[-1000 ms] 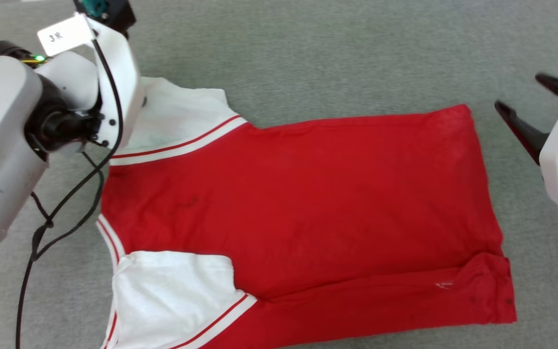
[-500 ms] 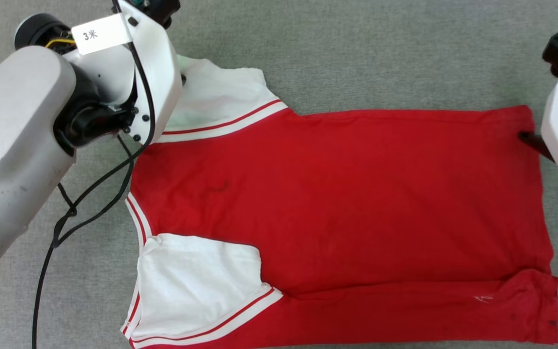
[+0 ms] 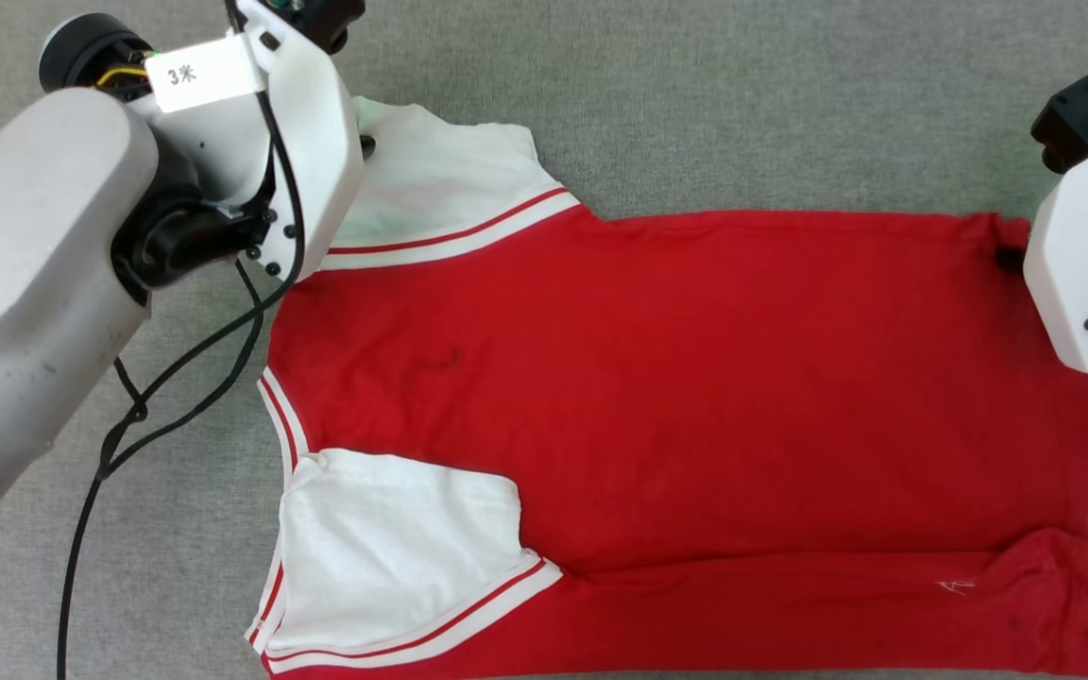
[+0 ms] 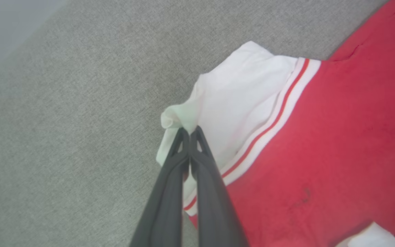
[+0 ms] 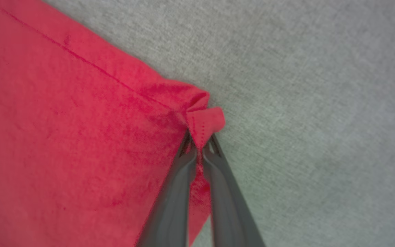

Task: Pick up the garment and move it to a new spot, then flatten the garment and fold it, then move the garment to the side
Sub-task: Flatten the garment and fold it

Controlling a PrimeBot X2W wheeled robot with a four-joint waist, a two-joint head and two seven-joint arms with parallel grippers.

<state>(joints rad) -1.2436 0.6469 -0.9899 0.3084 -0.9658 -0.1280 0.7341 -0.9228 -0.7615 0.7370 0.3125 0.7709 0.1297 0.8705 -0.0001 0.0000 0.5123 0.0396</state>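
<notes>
The garment (image 3: 676,378), a red jersey with white short sleeves and striped trim, lies spread flat on grey carpet, its plain side up, numerals hidden. My left gripper (image 4: 190,132) is shut on the far white sleeve's (image 4: 238,99) outer edge, bunching it. In the head view that sleeve (image 3: 440,198) lies at the upper left, beside the left wrist housing (image 3: 308,161). My right gripper (image 5: 199,144) is closing on the garment's (image 5: 81,137) far hem corner (image 5: 206,121), which puckers between the fingers. The right wrist housing (image 3: 1073,264) hangs over that corner at the far right.
Grey carpet (image 3: 742,104) surrounds the shirt on all sides. The near white sleeve (image 3: 393,557) lies flat at the lower left. A black cable (image 3: 176,378) hangs from my left arm (image 3: 25,312) over the carpet, left of the collar.
The right gripper came down from open beside the hem and began closing on the far hem corner. The left stayed at the far sleeve. The head camera shifted, sliding the picture right and turning it a little clockwise.
</notes>
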